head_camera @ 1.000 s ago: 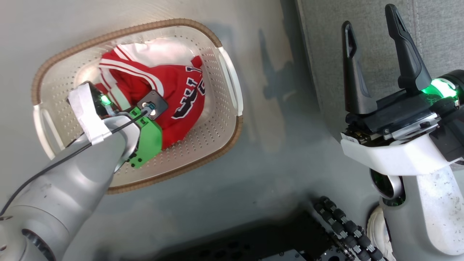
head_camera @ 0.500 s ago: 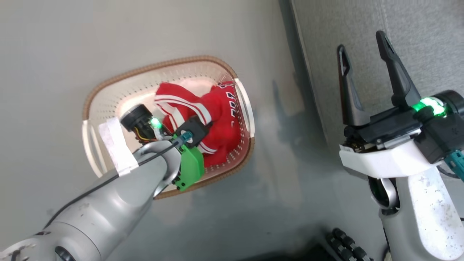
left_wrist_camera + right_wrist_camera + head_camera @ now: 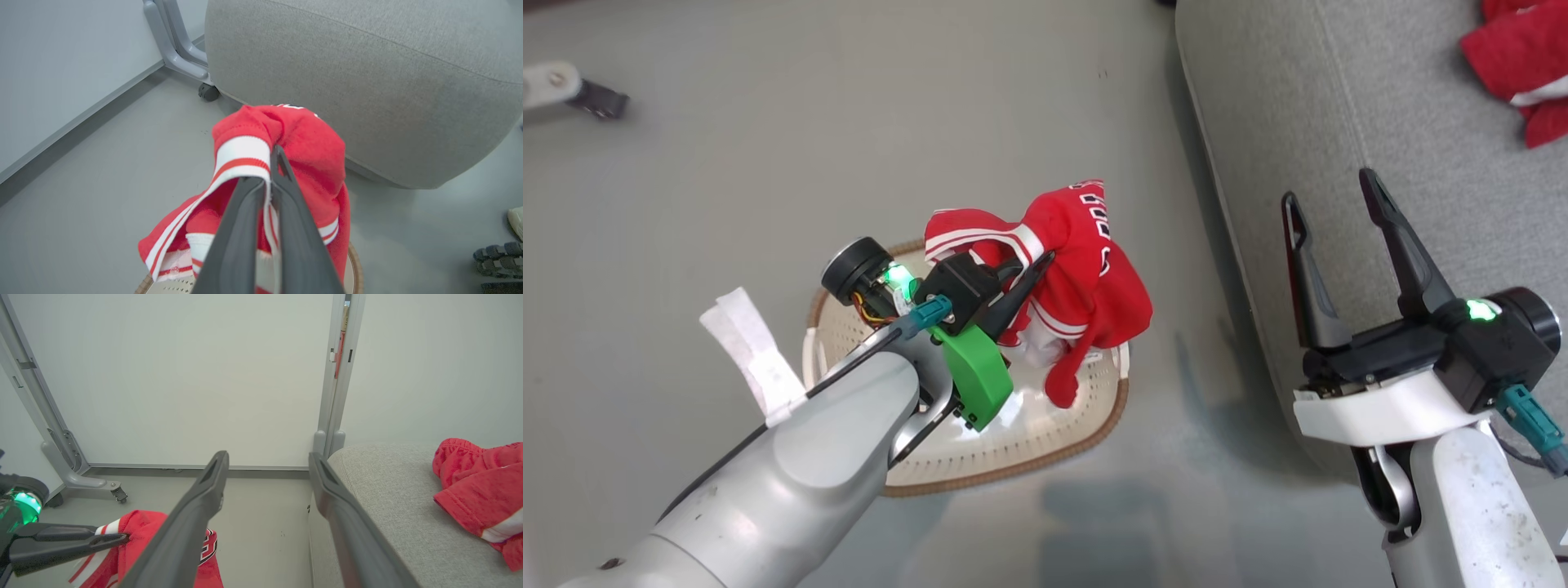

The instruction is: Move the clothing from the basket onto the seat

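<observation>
My left gripper (image 3: 1045, 260) is shut on the white-striped edge of the red jersey (image 3: 1094, 278), which hangs bunched above the cream basket (image 3: 1013, 474) on the floor. In the left wrist view the shut fingers (image 3: 282, 192) pinch the stripe trim of the jersey (image 3: 314, 139), with the basket rim (image 3: 356, 261) below. The grey seat (image 3: 1339, 98) lies to the right, and the red shorts (image 3: 1519, 49) rest on its far part. My right gripper (image 3: 1327, 189) stands open and empty over the seat's near edge. The right wrist view shows the shorts (image 3: 478, 477) on the seat (image 3: 388, 490).
A grey wheeled frame leg with a caster (image 3: 208, 92) stands by the seat's far corner against a white panel wall (image 3: 204, 375). Another caster foot (image 3: 572, 86) lies at the floor's far left. My base's dark track (image 3: 494, 257) is at the lower right.
My left gripper has risen, lifting the jersey out of the basket. The head camera has pulled back, bringing more of the seat and the shorts into view. The right gripper stays open.
</observation>
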Motion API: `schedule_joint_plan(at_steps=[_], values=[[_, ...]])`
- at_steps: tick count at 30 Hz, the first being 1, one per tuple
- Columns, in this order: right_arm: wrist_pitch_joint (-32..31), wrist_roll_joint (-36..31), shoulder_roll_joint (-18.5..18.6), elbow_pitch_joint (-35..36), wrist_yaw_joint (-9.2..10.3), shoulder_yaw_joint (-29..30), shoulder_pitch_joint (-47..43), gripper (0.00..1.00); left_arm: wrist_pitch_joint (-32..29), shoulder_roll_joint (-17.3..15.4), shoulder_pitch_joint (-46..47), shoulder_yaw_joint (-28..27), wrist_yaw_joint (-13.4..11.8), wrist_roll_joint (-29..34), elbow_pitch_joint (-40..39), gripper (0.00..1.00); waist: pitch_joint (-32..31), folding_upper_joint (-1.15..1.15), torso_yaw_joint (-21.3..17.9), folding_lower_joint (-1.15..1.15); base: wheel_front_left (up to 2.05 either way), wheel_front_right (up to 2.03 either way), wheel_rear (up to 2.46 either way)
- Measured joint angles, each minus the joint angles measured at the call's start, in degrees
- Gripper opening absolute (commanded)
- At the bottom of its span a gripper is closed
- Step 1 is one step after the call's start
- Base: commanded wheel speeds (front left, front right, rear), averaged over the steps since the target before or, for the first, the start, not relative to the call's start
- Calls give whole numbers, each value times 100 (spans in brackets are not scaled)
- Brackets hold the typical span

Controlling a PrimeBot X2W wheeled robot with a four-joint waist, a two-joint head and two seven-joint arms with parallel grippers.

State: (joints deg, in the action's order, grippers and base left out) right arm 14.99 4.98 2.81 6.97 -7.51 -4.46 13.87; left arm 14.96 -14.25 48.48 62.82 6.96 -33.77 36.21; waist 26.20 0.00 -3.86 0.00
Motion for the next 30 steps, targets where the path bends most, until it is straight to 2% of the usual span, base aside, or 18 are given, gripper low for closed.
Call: schedule_joint_plan(at_steps=[4,17,30], values=[[0,20,-1,-58,0,20,-171,100,0,-42,-216,-448,-49,226,-534,0,-369,0,92,0,0,0,0],[1,178,0,-94,0,38,-571,100,1,20,-511,-1424,-194,593,-1769,0,-1336,0,239,0,0,0,0],[1,315,0,-97,0,88,-795,100,1,111,-320,-1830,-330,610,-2364,0,-1752,0,251,0,0,0,0]])
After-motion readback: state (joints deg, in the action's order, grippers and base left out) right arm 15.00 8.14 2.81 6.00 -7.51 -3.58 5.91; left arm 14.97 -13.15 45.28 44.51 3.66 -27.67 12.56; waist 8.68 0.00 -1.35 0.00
